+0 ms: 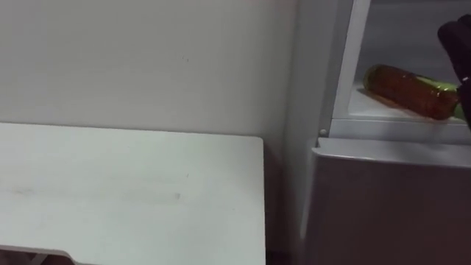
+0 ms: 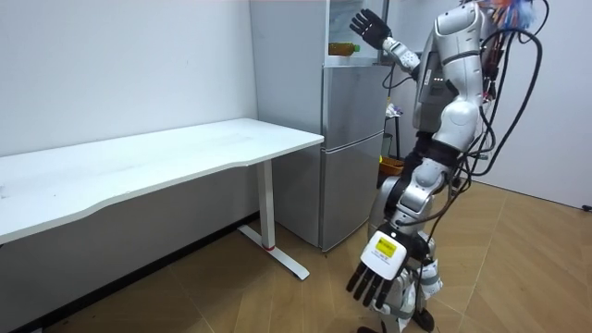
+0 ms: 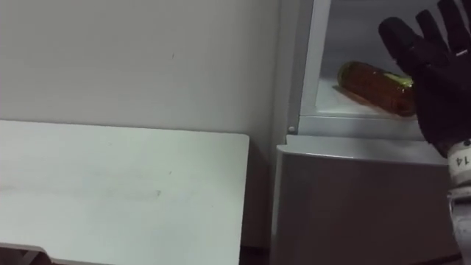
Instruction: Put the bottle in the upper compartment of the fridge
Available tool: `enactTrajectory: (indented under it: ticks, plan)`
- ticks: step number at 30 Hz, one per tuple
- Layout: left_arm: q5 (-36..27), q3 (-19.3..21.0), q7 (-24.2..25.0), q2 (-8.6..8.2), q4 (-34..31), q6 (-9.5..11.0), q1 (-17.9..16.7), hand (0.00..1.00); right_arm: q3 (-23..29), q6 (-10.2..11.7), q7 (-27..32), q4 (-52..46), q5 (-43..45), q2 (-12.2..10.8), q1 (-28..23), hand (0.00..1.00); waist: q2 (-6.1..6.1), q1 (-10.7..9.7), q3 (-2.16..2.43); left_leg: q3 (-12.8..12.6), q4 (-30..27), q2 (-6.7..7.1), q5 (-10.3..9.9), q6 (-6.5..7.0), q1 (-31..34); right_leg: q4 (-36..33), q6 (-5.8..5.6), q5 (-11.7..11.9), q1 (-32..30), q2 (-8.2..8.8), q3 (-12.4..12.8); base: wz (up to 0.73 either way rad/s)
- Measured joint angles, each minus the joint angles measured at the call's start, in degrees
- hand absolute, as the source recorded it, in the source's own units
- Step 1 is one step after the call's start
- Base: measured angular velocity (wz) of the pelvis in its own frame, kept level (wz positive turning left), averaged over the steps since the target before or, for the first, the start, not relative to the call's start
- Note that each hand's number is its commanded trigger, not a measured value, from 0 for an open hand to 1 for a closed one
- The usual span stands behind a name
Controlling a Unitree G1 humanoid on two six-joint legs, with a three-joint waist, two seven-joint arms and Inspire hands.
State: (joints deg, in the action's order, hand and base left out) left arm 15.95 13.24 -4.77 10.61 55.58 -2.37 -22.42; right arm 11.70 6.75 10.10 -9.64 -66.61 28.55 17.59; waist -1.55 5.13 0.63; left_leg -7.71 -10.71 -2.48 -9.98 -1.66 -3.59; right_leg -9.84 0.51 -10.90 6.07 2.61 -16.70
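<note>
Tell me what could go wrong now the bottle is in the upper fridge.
1. The bottle lies on its side on the fridge shelf, near its front edge; it might roll out.
2. The right robot hand is raised open just in front of it; a careless move could knock it.
The left robot hand hangs low.

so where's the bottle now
The bottle lies on its side on the upper fridge shelf, at the eye views' right, behind the open right robot hand.

Silver-white shells set over black joints, right hand and left hand clad in black, white tags fixed at their backs, dark cables, perhaps coloured wires, bundled behind the head
</note>
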Motion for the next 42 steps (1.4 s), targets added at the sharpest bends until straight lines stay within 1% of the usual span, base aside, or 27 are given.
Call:
enactTrajectory:
  ticks: [1,3,5,7,8,10,11,12,13,14,16,17,19,20,21,22,23,24,25,28,30,32,33,35,37,42]
  plan:
    - [-0.02,0.03,-0.05,-0.28,0.14,0.00,0.10,0.00,0.00,0.00,-0.34,-0.17,0.15,-1.20,-0.90,0.00,-0.02,-0.10,-0.02,-0.14,0.00,0.02,0.00,0.01,-0.02,0.00,-0.01,-0.01,-0.05,0.01,0.33,-0.11]
    - [-0.02,-0.04,-0.08,-0.72,0.65,0.11,0.64,0.00,-0.04,0.00,-0.41,-0.41,-0.16,-2.52,-1.30,0.00,0.01,-0.28,-0.07,-0.33,0.00,0.02,-0.04,0.06,-0.01,0.00,-0.06,-0.01,-0.19,0.00,0.67,-0.06]
    - [-0.02,-0.14,-0.11,-0.82,1.20,0.29,1.26,0.00,-0.10,0.14,-0.97,-1.19,-1.18,-2.80,-1.76,0.00,0.07,-0.22,-0.11,-0.41,0.01,0.02,-0.09,0.11,0.00,0.02,-0.10,-0.04,-0.31,0.01,0.82,-0.05]
    - [-0.02,-0.80,-0.31,-0.92,2.00,0.26,2.41,0.00,-0.42,0.24,-2.82,-2.73,-1.62,-3.16,-1.98,0.00,0.38,-0.11,-0.28,-0.90,0.07,-0.07,-0.23,0.17,-0.03,0.01,-0.10,-0.04,-0.67,0.02,1.20,-0.09]
    - [0.01,-1.06,-0.44,-0.92,2.06,0.28,2.58,0.00,-0.46,0.24,-3.45,-2.96,-1.63,-3.43,-1.99,0.00,0.51,-0.14,-0.28,-0.93,0.08,-0.06,-0.27,0.20,-0.03,-0.02,-0.11,-0.03,-0.75,0.02,1.26,-0.07]
    - [0.03,-1.21,-0.81,-1.03,2.37,0.37,2.99,0.00,-0.45,0.30,-5.76,-3.84,-2.76,-5.12,-2.62,0.00,0.74,-0.15,-0.23,-1.06,0.08,-0.04,-0.40,0.27,-0.02,-0.03,-0.20,0.02,-0.86,-0.02,1.55,-0.06]
    - [0.01,-1.23,-0.82,-1.04,2.39,0.38,2.99,0.00,-0.45,0.37,-6.35,-4.15,-2.84,-5.66,-3.11,0.00,0.85,-0.17,-0.27,-1.09,0.07,-0.04,-0.41,0.27,-0.02,-0.03,-0.23,0.04,-0.86,-0.03,1.64,-0.04]
    - [-0.05,-1.46,-0.83,-1.07,2.46,0.37,2.97,0.00,-0.53,0.82,-7.92,-4.59,-2.85,-6.96,-4.52,0.00,0.93,-0.17,-0.32,-1.15,0.07,-0.04,-0.41,0.28,0.01,-0.08,-0.28,0.10,-0.86,-0.05,1.72,-0.04]
    - [-0.05,-2.00,-0.82,-1.14,2.61,0.34,2.94,0.00,-0.90,0.90,-9.26,-4.91,-3.25,-8.21,-6.04,0.00,0.94,0.03,-0.27,-1.30,0.07,-0.04,-0.44,0.30,0.00,-0.15,-0.30,0.16,-0.94,-0.05,1.84,-0.06]
    - [-0.04,-2.51,-0.82,-1.14,2.78,0.29,2.94,0.00,-1.33,0.90,-9.91,-4.97,-3.60,-8.78,-6.80,0.00,1.19,-0.05,-0.33,-1.54,0.06,-0.08,-0.48,0.31,-0.01,-0.14,-0.30,0.16,-1.05,-0.06,2.02,-0.10]
    - [-0.03,-3.54,-0.85,-1.59,3.10,0.25,3.13,0.00,-3.35,0.77,-12.28,-4.93,-5.20,-10.90,-9.30,0.00,1.75,-0.04,-0.14,-1.96,0.01,-0.16,-0.75,0.38,-0.04,-0.21,-0.36,0.30,-1.16,-0.11,2.25,-0.11]
    - [-0.01,-3.53,-0.91,-1.76,3.14,0.25,3.41,0.00,-3.86,0.79,-12.89,-4.89,-5.20,-11.44,-9.97,0.00,1.93,-0.01,-0.13,-2.07,0.01,-0.17,-0.77,0.40,-0.09,-0.24,-0.37,0.32,-1.17,-0.12,2.32,-0.07]
    - [-0.05,-4.07,-1.33,-1.93,4.75,0.35,5.15,0.00,-5.96,0.87,-15.66,-4.12,-5.84,-13.23,-13.46,0.00,2.22,0.11,-0.14,-2.32,-0.03,-0.21,-0.77,0.41,-0.15,-0.37,-0.37,0.32,-1.25,-0.11,2.70,-0.04]
    - [-0.05,-4.44,-1.33,-1.93,5.11,0.37,5.45,0.00,-6.53,0.78,-16.31,-3.70,-6.23,-13.45,-14.46,0.00,2.22,0.17,-0.13,-2.35,-0.04,-0.21,-0.77,0.41,-0.19,-0.45,-0.37,0.32,-1.29,-0.11,2.78,-0.08]
    - [-0.04,-5.06,-1.33,-2.08,6.04,0.46,6.34,0.00,-7.69,0.71,-17.40,-2.66,-7.35,-13.92,-16.11,0.00,2.35,0.67,-0.15,-2.70,-0.06,-0.26,-0.78,0.41,-0.25,-0.76,-0.37,0.31,-1.50,-0.12,3.26,-0.18]
    - [-0.08,-5.68,-1.31,-2.41,6.95,0.43,7.27,0.00,-8.64,0.66,-18.23,-1.87,-8.26,-14.48,-17.73,0.00,2.56,1.27,-0.06,-3.19,-0.07,-0.30,-0.80,0.43,-0.30,-0.81,-0.37,0.33,-1.69,-0.16,3.75,-0.18]
    - [-0.15,-6.40,-1.29,-2.47,7.04,0.42,7.59,0.00,-8.98,0.65,-18.61,-1.84,-8.90,-14.90,-18.70,0.00,2.64,1.31,-0.03,-3.21,-0.07,-0.29,-0.85,0.46,-0.25,-0.83,-0.38,0.34,-1.73,-0.16,3.77,-0.11]
    - [-0.51,-7.99,-1.26,-2.46,7.04,0.42,8.17,0.00,-10.05,0.65,-19.57,-1.71,-10.47,-15.51,-20.24,0.00,2.78,1.26,-0.08,-3.21,-0.06,-0.29,-0.92,0.51,-0.25,-0.82,-0.42,0.36,-1.78,-0.18,3.86,0.00]
    - [-0.61,-9.10,-1.24,-2.49,7.42,0.42,8.68,0.00,-10.86,0.27,-20.88,-1.23,-12.10,-15.67,-21.32,0.00,2.94,1.19,-0.12,-3.23,-0.01,-0.27,-0.93,0.53,-0.27,-0.82,-0.45,0.38,-1.83,-0.18,3.97,0.00]
    - [-0.62,-10.23,-1.27,-2.61,8.53,0.43,9.46,0.00,-11.73,-0.98,-24.44,0.91,-14.48,-15.78,-22.92,0.00,3.14,1.10,-0.18,-3.41,0.06,-0.25,-0.95,0.56,-0.60,-0.84,-0.47,0.39,-1.63,-0.19,4.03,-0.03]
    - [-0.62,-10.45,-1.24,-2.74,8.59,0.35,9.11,0.00,-11.71,-1.45,-26.29,2.56,-15.16,-16.03,-23.58,0.00,3.17,0.79,-0.29,-3.42,-0.02,-0.26,-1.08,0.55,-0.80,-0.75,-0.50,0.36,-1.40,-0.19,3.96,0.00]
    - [-0.63,-10.66,-1.22,-2.86,8.45,0.34,9.03,0.00,-11.66,-1.43,-28.21,4.08,-15.71,-16.45,-24.14,0.00,3.20,0.50,-0.30,-3.42,-0.06,-0.27,-1.14,0.55,-0.70,-0.57,-0.53,0.33,-1.51,-0.18,3.99,0.00]
    - [-0.57,-10.66,-1.20,-2.89,8.46,0.33,8.93,0.00,-11.66,-1.46,-29.77,6.06,-15.71,-16.78,-24.64,0.00,3.04,0.24,-0.23,-3.40,-0.08,-0.27,-1.14,0.56,-0.64,-0.49,-0.53,0.33,-1.54,-0.18,3.98,0.00]
    - [-0.54,-10.65,-1.20,-2.92,8.50,0.33,8.81,0.00,-11.65,-1.72,-30.44,7.96,-15.77,-17.73,-25.68,0.00,2.98,0.13,-0.10,-3.39,-0.16,-0.28,-1.14,0.56,-0.26,-0.66,-0.53,0.34,-2.07,-0.18,4.09,0.00]
    - [-0.54,-10.66,-1.32,-2.94,8.52,0.34,8.72,0.00,-11.70,-1.93,-32.10,11.05,-15.71,-17.87,-26.81,0.00,2.98,-0.21,-0.09,-3.46,-0.23,-0.26,-1.14,0.57,-0.13,-0.73,-0.52,0.35,-2.30,-0.16,4.14,-0.02]
    - [-0.55,-9.73,-1.34,-2.91,8.49,0.93,9.17,0.00,-11.10,-1.89,-33.29,17.15,-15.56,-17.86,-28.70,0.00,3.07,-0.42,-0.05,-3.38,-0.27,-0.26,-1.14,0.57,-0.17,-0.76,-0.52,0.35,-2.38,-0.20,4.80,-0.02]
